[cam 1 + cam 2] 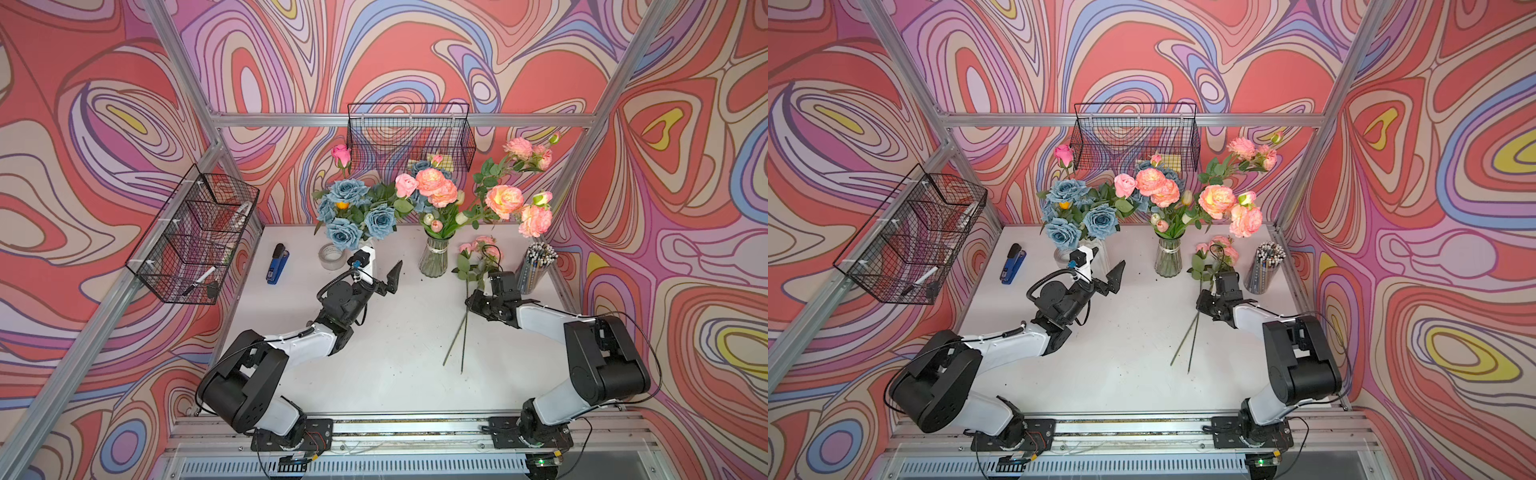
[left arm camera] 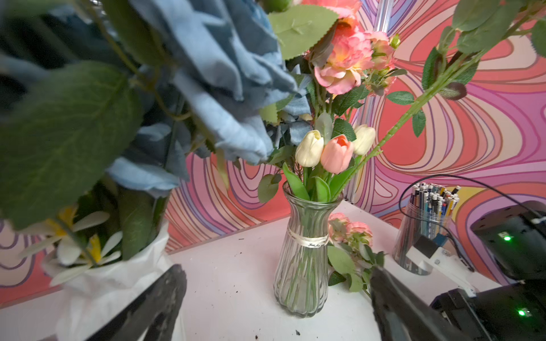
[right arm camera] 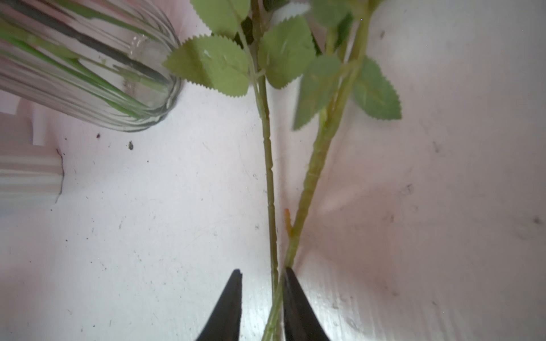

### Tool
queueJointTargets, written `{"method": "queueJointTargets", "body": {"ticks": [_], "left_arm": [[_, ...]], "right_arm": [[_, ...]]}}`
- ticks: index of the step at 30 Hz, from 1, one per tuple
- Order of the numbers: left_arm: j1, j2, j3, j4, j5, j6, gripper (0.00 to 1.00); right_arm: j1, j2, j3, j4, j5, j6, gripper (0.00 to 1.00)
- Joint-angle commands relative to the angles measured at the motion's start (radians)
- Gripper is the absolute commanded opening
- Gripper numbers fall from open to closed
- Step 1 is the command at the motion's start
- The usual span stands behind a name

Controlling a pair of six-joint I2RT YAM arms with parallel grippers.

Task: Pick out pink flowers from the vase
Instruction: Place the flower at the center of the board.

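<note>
The ribbed glass vase (image 1: 434, 257) (image 1: 1168, 259) (image 2: 301, 265) (image 3: 88, 68) stands at the back middle of the table. It holds pink flowers (image 1: 432, 185) (image 1: 1156, 187) (image 2: 345, 59) among small tulips. Two more pink flowers (image 1: 482, 247) (image 1: 1219, 245) (image 2: 351, 230) lie on the table to its right, their stems (image 1: 459, 332) (image 3: 270, 177) trailing toward the front. My right gripper (image 1: 471, 301) (image 1: 1202, 301) (image 3: 261, 274) sits low over these stems, jaws slightly apart, stems lying against one finger. My left gripper (image 1: 384, 266) (image 1: 1106, 264) (image 2: 277, 274) is wide open, empty, left of the vase and facing it.
A bouquet of blue roses (image 1: 349, 212) in white wrapping stands close behind my left gripper. A tape roll (image 1: 331, 257) and a blue stapler (image 1: 276, 264) lie at the back left. A pencil cup (image 1: 536, 266) stands at the right edge. Wire baskets (image 1: 409, 137) (image 1: 195, 237) hang on the walls.
</note>
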Motion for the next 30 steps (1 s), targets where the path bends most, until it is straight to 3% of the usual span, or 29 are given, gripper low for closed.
{"method": "queueJointTargets", "body": {"ticks": [1,4,8,14,19,30], "left_arm": [[0.007,-0.030,-0.038,0.004,-0.129,0.006,0.98],[0.011,-0.045,-0.071,0.033,-0.222,0.022,0.99],[0.035,-0.053,-0.078,0.049,-0.262,0.013,1.00],[0.072,-0.051,-0.077,0.059,-0.263,-0.052,1.00],[0.082,-0.074,-0.127,0.030,-0.261,-0.085,1.00],[0.137,-0.111,-0.097,-0.173,-0.355,-0.184,1.00]], "right_arm": [[-0.004,-0.074,0.006,-0.034,0.052,-0.007,0.31],[-0.004,-0.170,-0.021,-0.026,0.031,-0.007,0.36],[0.009,-0.288,-0.081,0.086,-0.104,-0.005,0.50],[0.191,-0.299,-0.146,0.325,-0.100,-0.040,0.61],[0.335,-0.176,-0.151,0.603,-0.033,-0.071,0.65],[0.425,0.269,0.053,1.145,-0.057,-0.080,0.64]]}}
